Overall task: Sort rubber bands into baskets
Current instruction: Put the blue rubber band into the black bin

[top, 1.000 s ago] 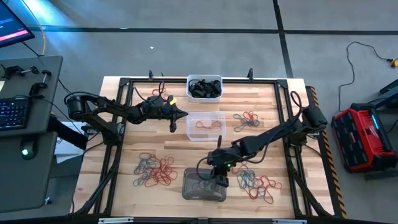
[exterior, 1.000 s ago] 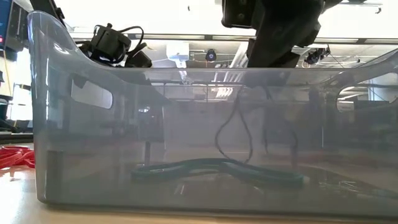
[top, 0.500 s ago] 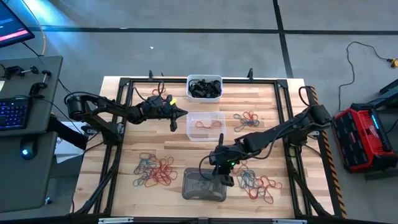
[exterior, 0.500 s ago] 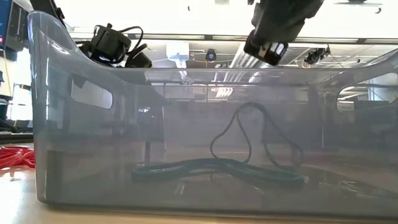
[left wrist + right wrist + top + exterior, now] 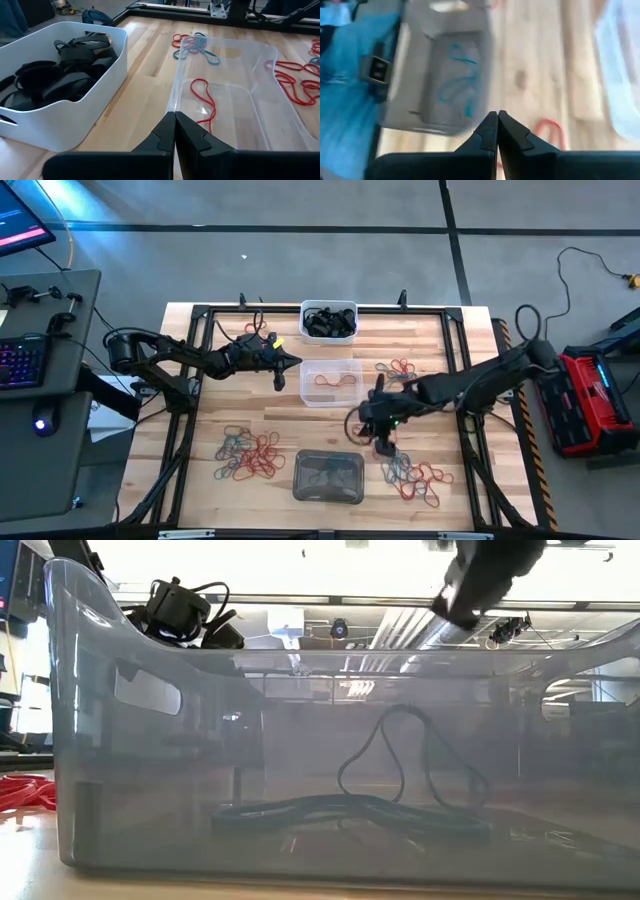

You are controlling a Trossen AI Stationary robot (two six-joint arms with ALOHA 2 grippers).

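Since a second ago we see the right claw (image 5: 385, 447) swing away from above the grey basket (image 5: 328, 477) toward the right side of the desk (image 5: 440, 350), its fingers (image 5: 490, 131) having gone from partly apart to pressed together with nothing between them. It now hangs just above the mixed pile of red and teal rubber bands (image 5: 418, 475), with the grey basket beside it on its left. Inside that basket lie teal bands (image 5: 454, 77), seen from desk level as dark loops on the basket floor (image 5: 350, 810), one standing up in an arch. The left claw (image 5: 279, 375) waits, fingers closed and empty, just at the left edge of the clear basket (image 5: 331, 383), which holds a red band (image 5: 205, 97). Beyond the left claw, at the far edge of the desk, the white basket (image 5: 329, 320) is filled with black bands (image 5: 60, 70). Another loose pile of red and teal bands (image 5: 248, 455) lies near the front of the desk, well to the left of the right claw, and a smaller cluster (image 5: 398, 370) sits just behind the right claw, beside the clear basket.
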